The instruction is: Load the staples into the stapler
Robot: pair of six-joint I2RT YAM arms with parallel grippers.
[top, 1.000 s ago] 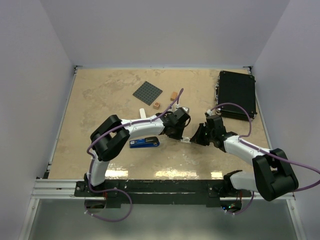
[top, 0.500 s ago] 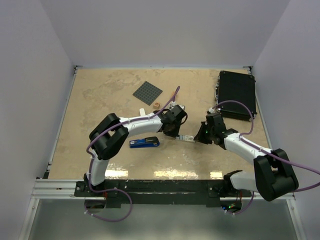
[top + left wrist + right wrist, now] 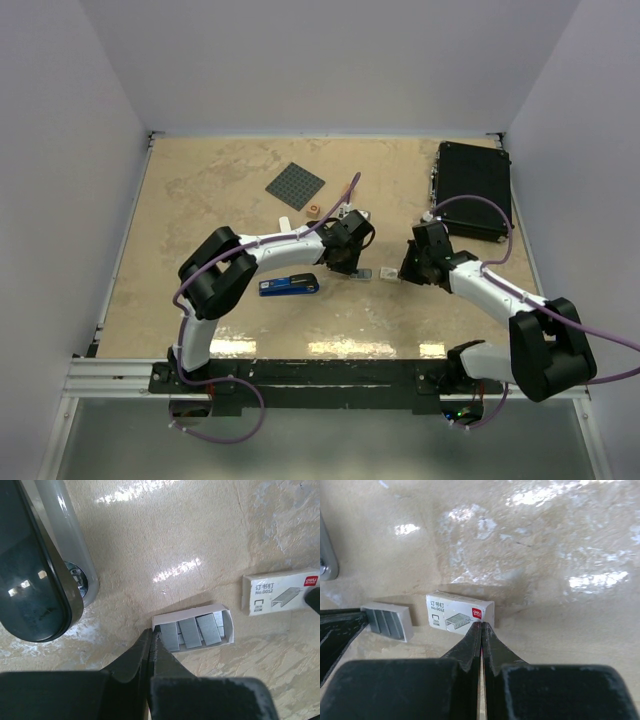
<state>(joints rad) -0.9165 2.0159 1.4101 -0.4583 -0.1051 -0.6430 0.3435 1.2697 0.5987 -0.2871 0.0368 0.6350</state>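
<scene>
Where left gripper (image 3: pixel 151 636) and right gripper (image 3: pixel 481 626) meet at mid-surface (image 3: pixel 200 240), staple tray (image 3: pixel 364 273) and staple box (image 3: pixel 386 272) lie end to end, with a strip of surface showing between them. Around them:
- blue stapler (image 3: pixel 289 286) left of the tray, apart from it
- grey plate (image 3: pixel 296 186) and orange block (image 3: pixel 314 210) farther back
- black case (image 3: pixel 474 190) at back right

Tray open side up, grey strips showing. Long axis left-right in the top view, in line with the box's.

Left jaws pressed together, tips at the tray's left end. Right jaws pressed together, tips touching the box's edge by the red logo. Whether either pinches cardboard, cannot tell.
</scene>
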